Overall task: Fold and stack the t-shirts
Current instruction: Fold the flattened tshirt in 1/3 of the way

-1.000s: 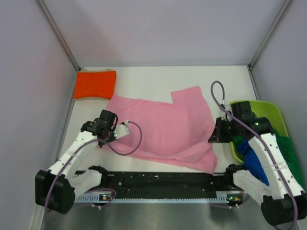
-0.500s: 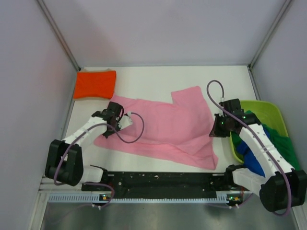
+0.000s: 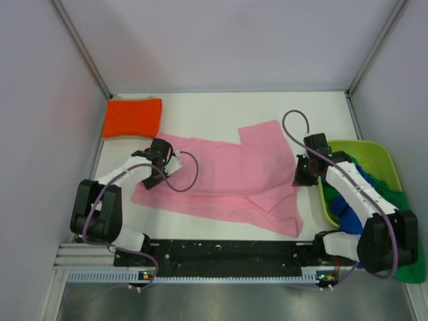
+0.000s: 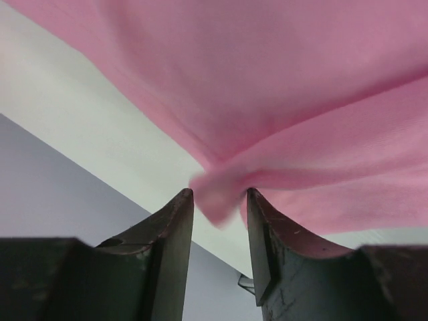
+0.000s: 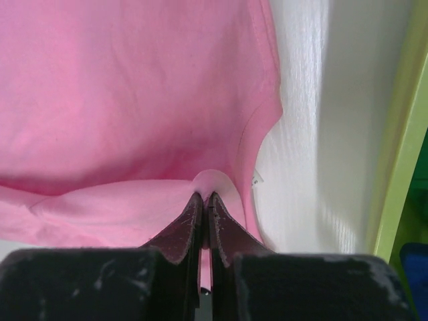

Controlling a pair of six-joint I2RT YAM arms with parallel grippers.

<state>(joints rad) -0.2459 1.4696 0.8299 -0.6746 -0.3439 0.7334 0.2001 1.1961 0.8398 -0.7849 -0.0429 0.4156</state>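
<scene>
One pink t-shirt (image 3: 227, 180) lay spread mid-table, its left and right edges gathered. Bare table (image 3: 221, 110) ran beyond it to the far wall. A folded orange-red t-shirt (image 3: 132, 118) sat far-left and a lime-green tub (image 3: 378, 151) at the right edge.

Left wrist: left gripper (image 4: 217, 214) was open at a bunched pink edge, with white table beside it.

Right wrist: right gripper (image 5: 204, 200) was pressed together on a pink fold, the tub wall near on the right.

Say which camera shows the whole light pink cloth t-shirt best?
The top external view: the light pink cloth t-shirt lies spread there, almost wholly visible. The wrist views show only close patches at the left end effector and right end effector.
</scene>
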